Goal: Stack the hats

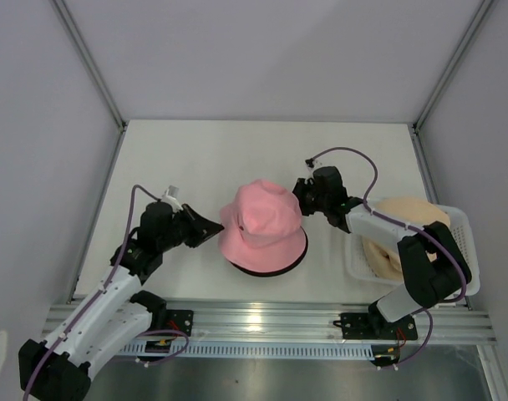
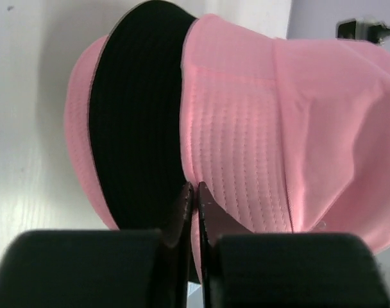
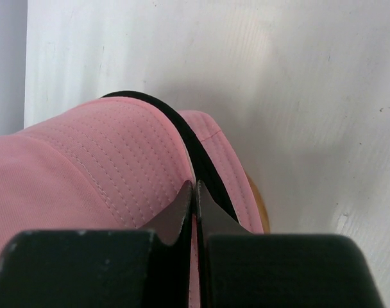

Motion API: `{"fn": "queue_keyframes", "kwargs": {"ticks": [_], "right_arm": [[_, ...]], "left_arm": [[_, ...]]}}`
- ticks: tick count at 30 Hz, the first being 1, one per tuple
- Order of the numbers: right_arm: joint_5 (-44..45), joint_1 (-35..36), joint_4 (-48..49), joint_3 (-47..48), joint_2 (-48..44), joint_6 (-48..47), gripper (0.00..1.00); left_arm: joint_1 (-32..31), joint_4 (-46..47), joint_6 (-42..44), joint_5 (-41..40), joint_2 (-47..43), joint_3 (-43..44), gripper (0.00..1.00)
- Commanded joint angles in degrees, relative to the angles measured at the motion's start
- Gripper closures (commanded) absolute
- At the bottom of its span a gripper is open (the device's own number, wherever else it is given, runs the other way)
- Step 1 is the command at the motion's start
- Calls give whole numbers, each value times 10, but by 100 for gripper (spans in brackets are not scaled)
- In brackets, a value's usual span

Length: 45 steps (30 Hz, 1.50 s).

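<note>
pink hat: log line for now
left gripper, right gripper: shut on pink hat | pink hat over black hat | beige hat in basket

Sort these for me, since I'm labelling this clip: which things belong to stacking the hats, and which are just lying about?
Job: pink hat; black hat under it; beige hat; left hand and right hand, both pinching the pink brim.
Lying about: white basket holding the beige hat; wooden stand.

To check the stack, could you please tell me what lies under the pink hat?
A black hat: its brim shows beneath the pink hat. Its crown, and whatever both rest on, are covered.
</note>
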<state>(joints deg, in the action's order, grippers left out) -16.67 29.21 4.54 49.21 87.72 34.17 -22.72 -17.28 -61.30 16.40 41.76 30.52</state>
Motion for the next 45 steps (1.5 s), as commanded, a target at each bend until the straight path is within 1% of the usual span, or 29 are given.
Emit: {"fn": "queue_keyframes", "kwargs": {"ticks": [1, 2, 3, 4, 7, 11, 15, 20, 24, 26, 27, 28, 29, 30, 31, 32, 33, 34, 35, 36, 37, 38, 39, 40, 41, 42, 43, 44, 45], "right_arm": [[27, 8, 8, 5, -18, -15, 100], [28, 8, 8, 4, -19, -16, 100], [29, 8, 6, 3, -19, -16, 100], [31, 9, 5, 2, -19, -17, 100], [36, 15, -1, -3, -21, -24, 100], [38, 16, 1, -17, -24, -23, 100], [38, 22, 0, -31, -25, -23, 100], [53, 24, -18, -37, -31, -31, 100], [55, 24, -21, -35, -41, -31, 100], [57, 24, -24, -32, -48, -31, 100], [57, 24, -29, -31, -51, -30, 100], [58, 24, -32, -27, -56, -31, 100], [61, 23, -40, -23, -58, -31, 99], [70, 24, -67, -18, -62, -33, 82], [75, 24, -80, -4, -71, -39, 71], [82, 23, -97, 5, -76, -44, 57], [97, 19, -134, 18, -84, -52, 35], [106, 16, -152, 46, -92, -68, 28], [116, 10, -175, 63, -111, -77, 22], [141, -4, -223, 82, -121, -84, 14], [155, -14, -247, 102, -131, -89, 11], [164, -27, -274, 142, -141, -95, 10], [185, -43, -326, 163, -162, -97, 9], [193, -76, -348, 183, -173, -97, 9], [201, -95, -376, 218, -186, -92, 8], [224, -112, -425, 232, -214, -90, 5], [239, -144, -445, 242, -231, -89, 4], [253, -156, -464, 247, -250, -89, 3], [295, -165, -501, 246, -291, -87, 1]], "left_arm": [[-14, -46, -16, -75, -4, 0, 99], [-14, -76, -13, -108, -7, -3, 99], [-13, -102, -3, -161, -11, -10, 99], [-11, -136, 5, -187, -13, -12, 99], [-14, -149, 36, -197, -4, -19, 99], [-41, -122, 48, -207, 32, -39, 99], [-92, -100, 58, -227, 124, -38, 99], [-149, -95, 65, -253, 190, -7, 99], [-159, -107, 65, -273, 199, 7, 99], [-159, -121, 72, -287, 180, 10, 94], [-159, -127, 76, -307, 172, 16, 89], [-158, -142, 79, -319, 164, 25, 79], [-157, -150, 92, -330, 151, 35, 76], [-150, -158, 99, -349, 146, 42, 71], [-144, -175, 104, -356, 140, 61, 63], [-136, -180, 121, -358, 134, 66, 60], [-126, -187, 132, -360, 120, 72, 58], [-103, -192, 144, -358, 112, 87, 52], [-91, -197, 173, -356, 102, 94, 49], [-77, -200, 189, -353, 92, 100, 45], [-46, -203, 204, -344, 76, 115, 37], [-30, -209, 234, -340, 68, 133, 33], [-15, -219, 250, -337, 61, 154, 29], [7, -224, 265, -336, 50, 165, 20], [14, -227, 295, -341, 46, 188, 16], [21, -234, 307, -346, 44, 209, 12], [25, -238, 318, -351, 41, 218, 6], [27, -240, 339, -356, 42, 228, 5], [29, -247, 347, -356, 45, 257, 1]]}}
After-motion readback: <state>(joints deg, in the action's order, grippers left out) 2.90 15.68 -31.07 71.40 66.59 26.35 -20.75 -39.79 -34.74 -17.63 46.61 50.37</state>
